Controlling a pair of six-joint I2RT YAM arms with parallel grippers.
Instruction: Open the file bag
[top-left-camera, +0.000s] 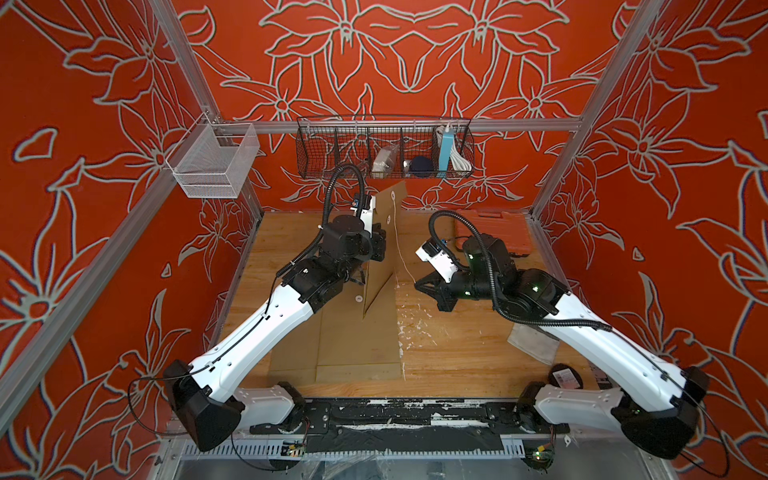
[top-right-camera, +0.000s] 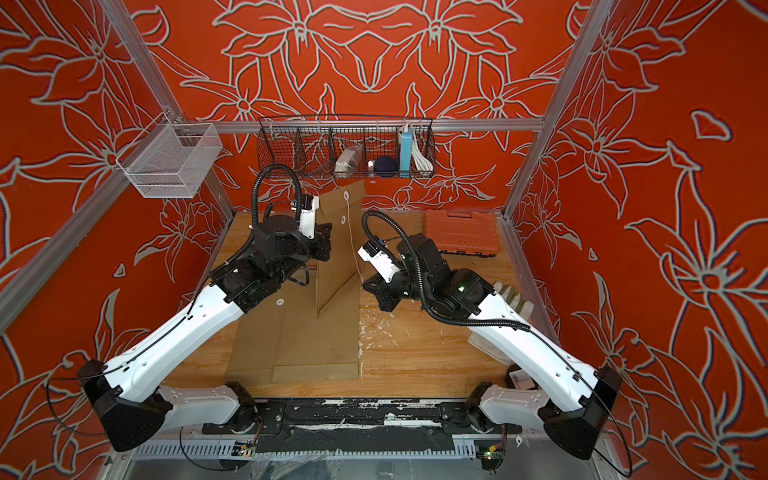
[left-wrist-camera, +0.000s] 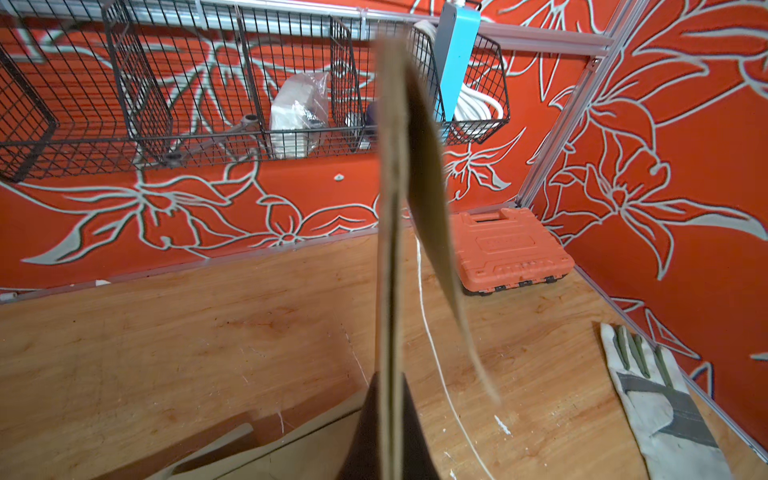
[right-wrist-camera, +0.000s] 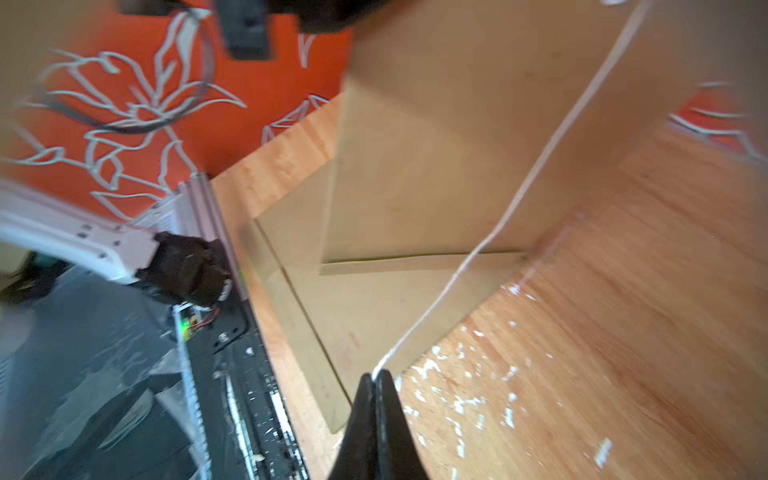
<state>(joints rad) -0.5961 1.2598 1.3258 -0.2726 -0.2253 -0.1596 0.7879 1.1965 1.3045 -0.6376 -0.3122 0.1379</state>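
The file bag (top-left-camera: 384, 249) (top-right-camera: 336, 249) is a brown paper envelope, held upright over the table. My left gripper (top-left-camera: 377, 246) (top-right-camera: 325, 246) (left-wrist-camera: 390, 436) is shut on its edge (left-wrist-camera: 390, 249). In the left wrist view the flap (left-wrist-camera: 428, 187) hangs away from the bag's body. A white string (top-left-camera: 400, 249) (right-wrist-camera: 519, 199) runs from the flap's button down to my right gripper (top-left-camera: 417, 282) (top-right-camera: 365, 284) (right-wrist-camera: 376, 376). That gripper is shut on the string's end, high over the table to the right of the bag.
More brown envelopes (top-left-camera: 299, 345) lie flat under and left of the bag. An orange tool case (top-left-camera: 494, 237) (left-wrist-camera: 507, 249) sits at the back right and a work glove (left-wrist-camera: 656, 399) (top-right-camera: 515, 299) along the right wall. A black wire basket (top-left-camera: 384, 149) hangs on the back rail.
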